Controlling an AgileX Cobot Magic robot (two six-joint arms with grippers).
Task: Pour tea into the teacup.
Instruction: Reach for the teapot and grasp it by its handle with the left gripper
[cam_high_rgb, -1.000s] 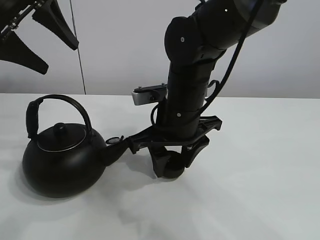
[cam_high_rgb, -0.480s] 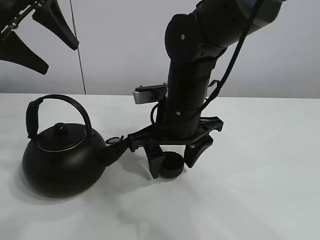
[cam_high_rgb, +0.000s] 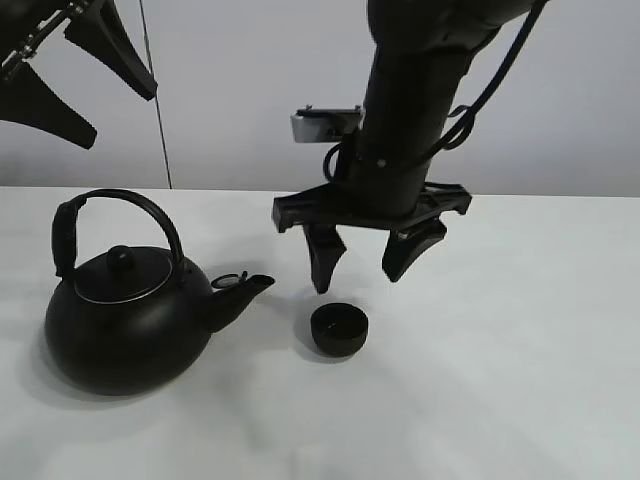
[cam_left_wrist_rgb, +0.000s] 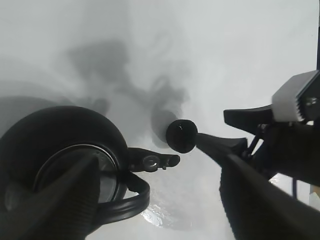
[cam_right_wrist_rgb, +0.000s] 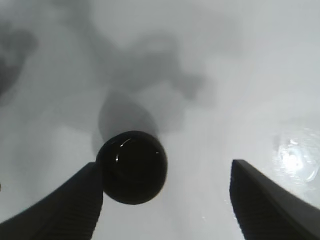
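Plainly, a white matte counter (cam_high_rgb: 520, 350) meets a pale grey wall (cam_high_rgb: 230, 90). The teacup (cam_high_rgb: 338, 330) stands near the kettle (cam_high_rgb: 125, 320) spout, below the right end effector (cam_high_rgb: 357, 280), whose fingers are spread clear of it. The left end effector (cam_high_rgb: 120, 118) hangs high, also spread.

Black kettle (cam_high_rgb: 125, 330) on white table (cam_high_rgb: 520, 350)

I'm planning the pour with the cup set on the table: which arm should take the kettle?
Left. The left gripper hangs open high on the kettle's side, its wrist view looking down on the handle. The right gripper is open over the teacup, beyond the spout.
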